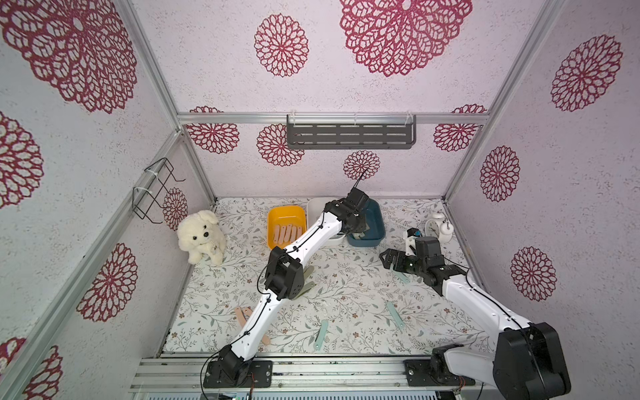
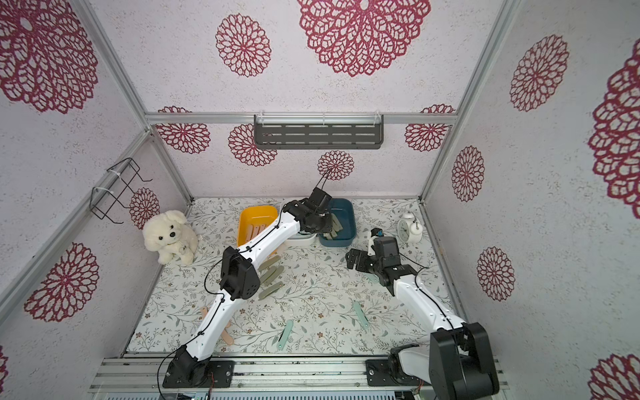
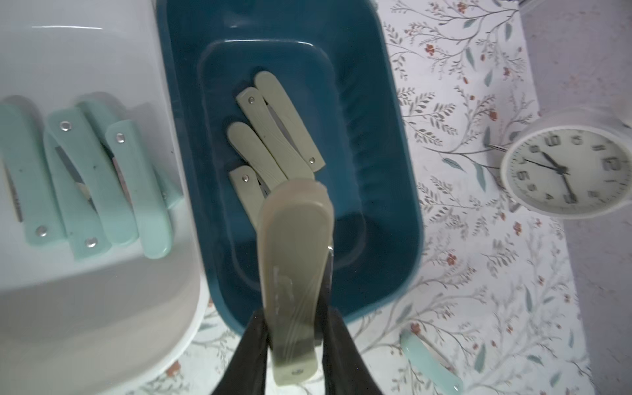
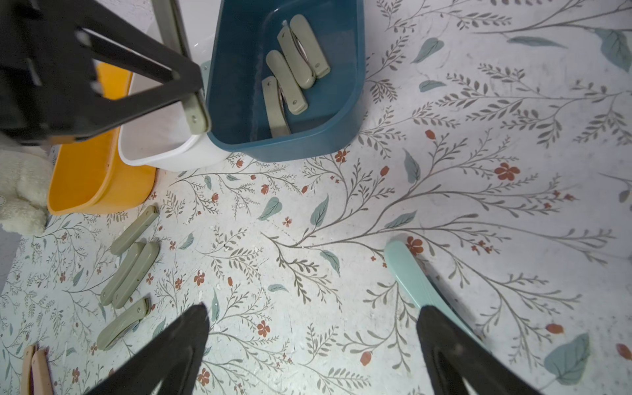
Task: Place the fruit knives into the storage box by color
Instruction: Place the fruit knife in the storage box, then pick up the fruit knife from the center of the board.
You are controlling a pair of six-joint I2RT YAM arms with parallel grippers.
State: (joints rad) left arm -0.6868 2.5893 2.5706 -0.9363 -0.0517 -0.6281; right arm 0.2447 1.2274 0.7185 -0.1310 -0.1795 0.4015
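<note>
Tool on the left (image 3: 294,314) is clamping a green knife (image 3: 294,246) over the far blue box (image 3: 393,171), embossed marking unreadable; right tool (image 4: 311,318) is hanging spread apart near a mint knife (image 4: 410,273) on the table (image 4: 444,154).

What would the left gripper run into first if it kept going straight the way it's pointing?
Probably the sage-green knives lying in the blue box, the held knife touching first; depth unclear.

A: I see my right gripper (image 4: 313,309) spread wide above the mat (image 4: 376,212). You?
B: Agreed. Mint knife (image 4: 410,273) beside one finger, possibly touching. Four sage knives (image 4: 285,80) in the blue box (image 4: 284,147).
</note>
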